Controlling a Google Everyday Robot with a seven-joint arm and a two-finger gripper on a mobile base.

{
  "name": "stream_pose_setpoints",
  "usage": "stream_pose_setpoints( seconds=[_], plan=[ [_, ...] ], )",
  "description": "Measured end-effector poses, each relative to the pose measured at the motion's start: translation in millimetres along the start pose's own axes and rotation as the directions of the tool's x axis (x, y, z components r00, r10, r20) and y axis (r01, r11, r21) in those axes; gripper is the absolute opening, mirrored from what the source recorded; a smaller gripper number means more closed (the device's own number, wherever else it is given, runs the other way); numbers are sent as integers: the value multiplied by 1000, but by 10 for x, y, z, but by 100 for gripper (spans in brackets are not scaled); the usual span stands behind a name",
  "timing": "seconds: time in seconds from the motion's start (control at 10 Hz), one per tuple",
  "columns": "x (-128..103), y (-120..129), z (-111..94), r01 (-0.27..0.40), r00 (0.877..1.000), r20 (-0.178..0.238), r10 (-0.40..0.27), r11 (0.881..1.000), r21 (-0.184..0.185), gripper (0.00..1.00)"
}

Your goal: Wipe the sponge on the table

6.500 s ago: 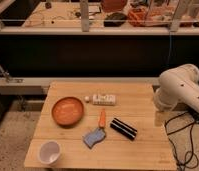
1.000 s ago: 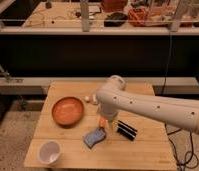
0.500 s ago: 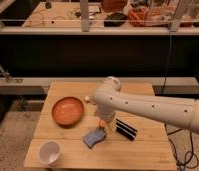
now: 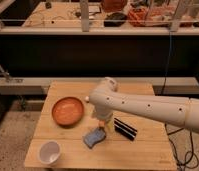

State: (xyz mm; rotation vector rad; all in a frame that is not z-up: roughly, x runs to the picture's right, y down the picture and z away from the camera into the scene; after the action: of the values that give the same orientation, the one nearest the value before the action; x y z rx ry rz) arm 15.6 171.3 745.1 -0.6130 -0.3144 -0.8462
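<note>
Above the wavy-edged blue-grey sponge (image 4: 94,137) on the planked wooden table (image 4: 143,150), the gripper (image 4: 105,125) hangs released.

Blue-grey wavy-edged sponge (image 4: 94,137), flat on light plank table (image 4: 143,150), front centre, claw (image 4: 103,125) just above

- Table (image 4: 143,145), lower middle of the frame: light wood, striped by long planks.
- Sponge (image 4: 94,137), lower centre: blue-grey.
- Bowl (image 4: 68,111), left of centre: orange, with a darker rim.
- Cup (image 4: 49,151), lower left: white.
- Ridged block (image 4: 125,128), right of the sponge: black, with pale lines along its ridges.
- Arm (image 4: 148,106), reaching in from the right edge: cream-white, dotted with small dark spots.
- Gripper (image 4: 104,124), centre of the frame just above the sponge: pale like the arm, in shadow.
- Floor (image 4: 8,135), lower left: speckled grey.
</note>
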Motion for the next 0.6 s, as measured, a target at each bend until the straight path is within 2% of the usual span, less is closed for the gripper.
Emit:
stream_pose_setpoints(
  seconds=[0.6],
  plan=[
    [-117,-43,43,78,997,11,-78,997,-16,80]
  ],
)
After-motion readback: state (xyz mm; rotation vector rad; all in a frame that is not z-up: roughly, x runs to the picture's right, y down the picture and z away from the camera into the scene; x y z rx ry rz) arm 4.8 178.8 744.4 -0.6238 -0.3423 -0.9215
